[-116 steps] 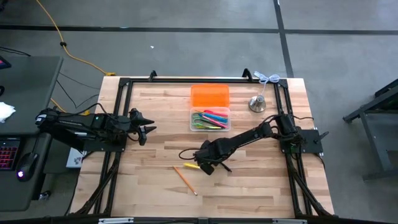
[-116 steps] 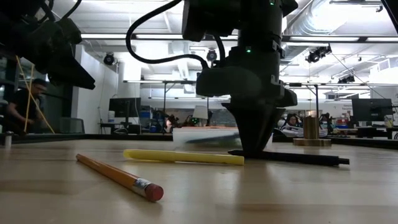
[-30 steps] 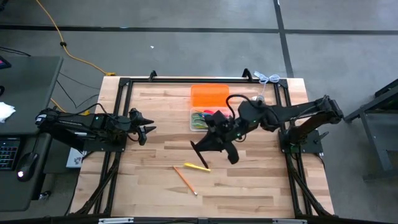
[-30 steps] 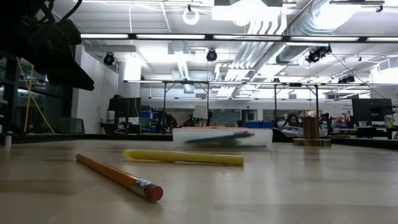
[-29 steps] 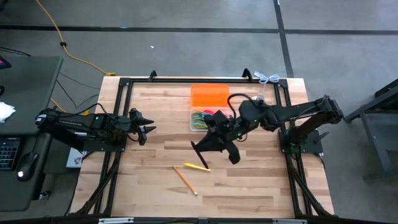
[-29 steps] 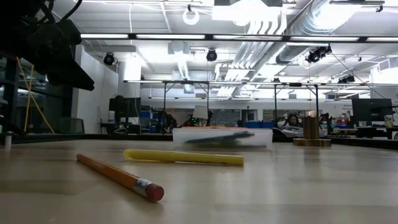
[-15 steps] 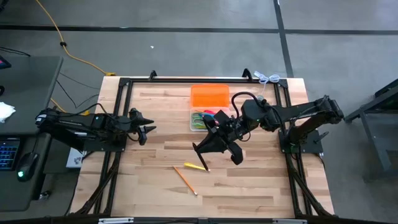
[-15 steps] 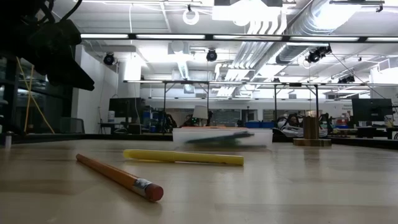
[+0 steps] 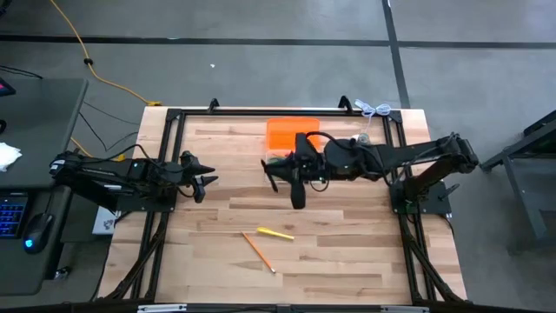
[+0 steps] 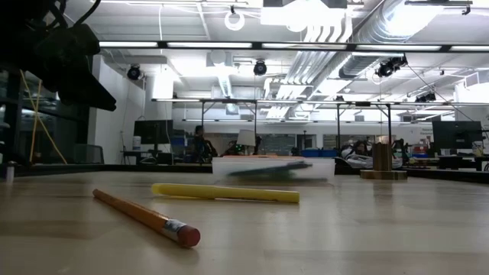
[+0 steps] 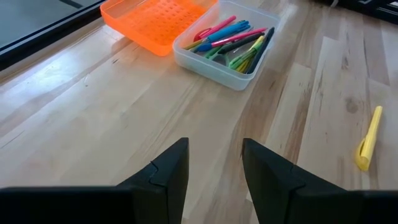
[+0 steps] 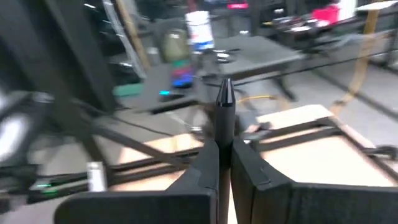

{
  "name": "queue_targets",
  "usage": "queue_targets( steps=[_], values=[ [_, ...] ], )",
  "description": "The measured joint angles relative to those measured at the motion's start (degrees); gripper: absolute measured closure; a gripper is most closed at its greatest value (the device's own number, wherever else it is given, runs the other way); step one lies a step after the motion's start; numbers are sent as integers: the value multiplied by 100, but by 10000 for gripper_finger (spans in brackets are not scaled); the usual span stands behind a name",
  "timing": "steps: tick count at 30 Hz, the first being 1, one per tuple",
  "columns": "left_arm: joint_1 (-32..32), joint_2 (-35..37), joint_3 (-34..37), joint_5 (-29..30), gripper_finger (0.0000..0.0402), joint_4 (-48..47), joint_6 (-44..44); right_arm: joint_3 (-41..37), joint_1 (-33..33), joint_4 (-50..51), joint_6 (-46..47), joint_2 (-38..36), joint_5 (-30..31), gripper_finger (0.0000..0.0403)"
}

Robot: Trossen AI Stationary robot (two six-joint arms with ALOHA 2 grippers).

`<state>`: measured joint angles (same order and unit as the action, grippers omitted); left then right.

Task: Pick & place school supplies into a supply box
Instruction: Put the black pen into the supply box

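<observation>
My right gripper (image 9: 282,169) hangs high over the supply box (image 11: 227,46), pointing about level toward the table's left, shut on a black pen (image 12: 224,102). The clear box holds several coloured pens and stands next to its orange lid (image 9: 291,132). A yellow pen (image 9: 274,233) and a wooden pencil (image 9: 259,252) lie flat on the table nearer the front. My left gripper (image 9: 204,181) waits open at the table's left, off the table top. My right gripper pinches the black pen between its two fingers (image 12: 245,165). The pen runs across the fingers, and its pointed end (image 12: 224,93) sticks out past the fingertips. It is lifted clear, high above the table.
A small metal bell (image 10: 382,160) stands at the far right, beside the box. A black frame (image 9: 174,117) runs round the table top. Bare wood lies between the left gripper and the box, and along the near edge.
My right gripper has swung from above the table's middle toward the far edge, to a place over the box. It has turned at the wrist, and the black pen, still held, has swung round with it. The yellow pen and pencil have stayed put.
</observation>
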<state>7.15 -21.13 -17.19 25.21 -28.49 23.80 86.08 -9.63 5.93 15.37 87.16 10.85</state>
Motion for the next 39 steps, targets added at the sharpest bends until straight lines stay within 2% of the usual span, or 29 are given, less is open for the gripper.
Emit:
queue_targets(
  steps=[4, 12, 17, 24, 28, 39],
  values=[
    [-2, 1, 0, 0, 222, 66, -1, 0, 197, 249, -294, 115, 382, 403],
    [1, 1, 0, 113, 222, 728, 5, -2, 904, 1370, -410, 514, 372, 403],
    [1, 1, 0, 133, 222, 1025, 41, -2, 1416, 2065, -545, 717, 133, 403],
    [1, -1, 0, 134, 222, 1165, 43, -2, 1885, 2258, -1139, 1120, -311, 403],
    [-2, -1, 0, 136, 222, 1125, 45, -2, 2028, 2362, -1418, 1406, -534, 403],
    [-2, -1, 0, 133, 222, 1003, 48, -2, 2131, 2893, -2098, 2172, -691, 403]
  ],
)
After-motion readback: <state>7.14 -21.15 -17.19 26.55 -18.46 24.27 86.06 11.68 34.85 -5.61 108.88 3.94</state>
